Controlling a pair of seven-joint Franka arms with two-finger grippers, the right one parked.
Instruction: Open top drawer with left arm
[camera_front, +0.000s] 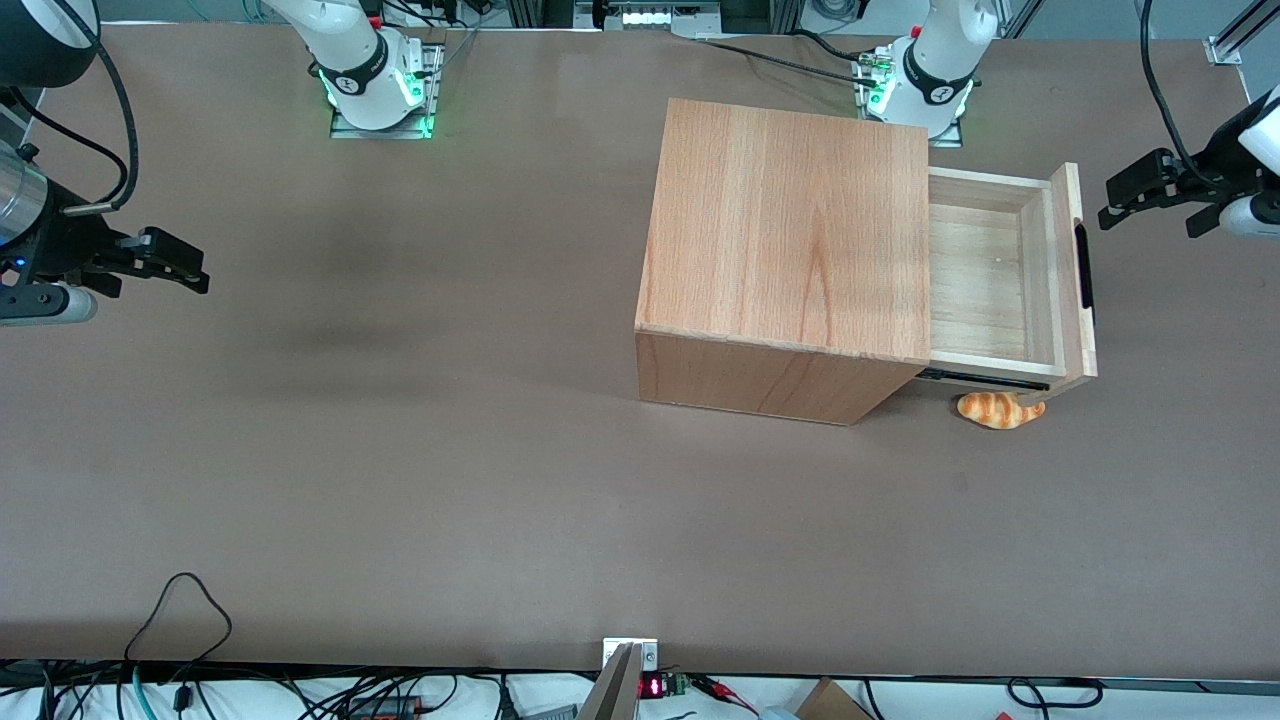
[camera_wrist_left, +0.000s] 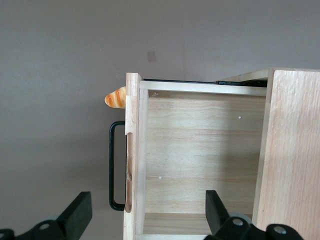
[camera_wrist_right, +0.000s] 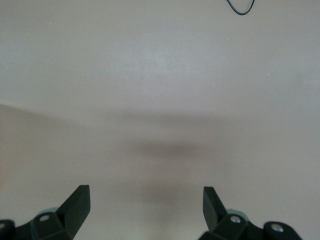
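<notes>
The top drawer (camera_front: 985, 280) stands pulled well out of the wooden cabinet (camera_front: 790, 230), and its pale inside (camera_wrist_left: 200, 145) holds nothing. A narrow black handle (camera_front: 1084, 265) runs along its front panel (camera_wrist_left: 131, 150). My left arm's gripper (camera_front: 1108, 200) hovers open in front of that panel, a short way off toward the working arm's end of the table, touching nothing. In the left wrist view the gripper (camera_wrist_left: 148, 207) looks down on the drawer. One finger (camera_wrist_left: 80, 210) shows over the table outside the handle (camera_wrist_left: 112, 165), the other finger (camera_wrist_left: 215, 210) over the drawer's inside.
A small croissant-like bread (camera_front: 1000, 410) lies on the brown table beneath the pulled-out drawer's corner nearer the front camera; it also shows in the left wrist view as the bread (camera_wrist_left: 116, 97). The left arm's base (camera_front: 925, 85) stands just past the cabinet, farther from the camera.
</notes>
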